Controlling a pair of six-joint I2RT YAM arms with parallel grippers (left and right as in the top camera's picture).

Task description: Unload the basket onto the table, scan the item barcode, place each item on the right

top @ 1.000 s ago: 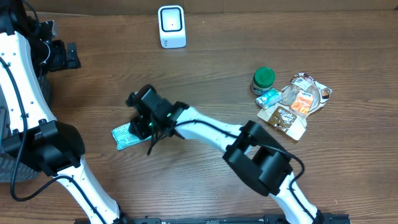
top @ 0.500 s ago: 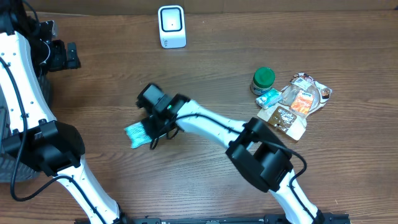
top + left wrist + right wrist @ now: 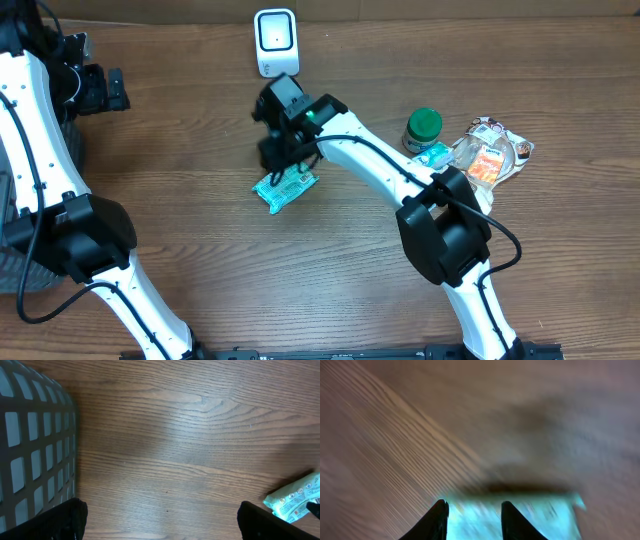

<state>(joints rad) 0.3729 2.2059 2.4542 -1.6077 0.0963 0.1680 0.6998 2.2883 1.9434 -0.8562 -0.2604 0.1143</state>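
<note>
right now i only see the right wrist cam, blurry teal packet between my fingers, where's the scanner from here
observer: the white scanner stands at the far table edge, just beyond the right gripper and the teal packet
operator: anything else nearby
observer: a green-lidded jar and a heap of snack packets lie off to the right
operator: left arm in the way
observer: no, the left gripper is open over the table, beside a grey basket at far left

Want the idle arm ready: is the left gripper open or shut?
Open. On the left gripper, the fingers stand far apart at the left wrist view's bottom corners, only bare table between them.
</note>
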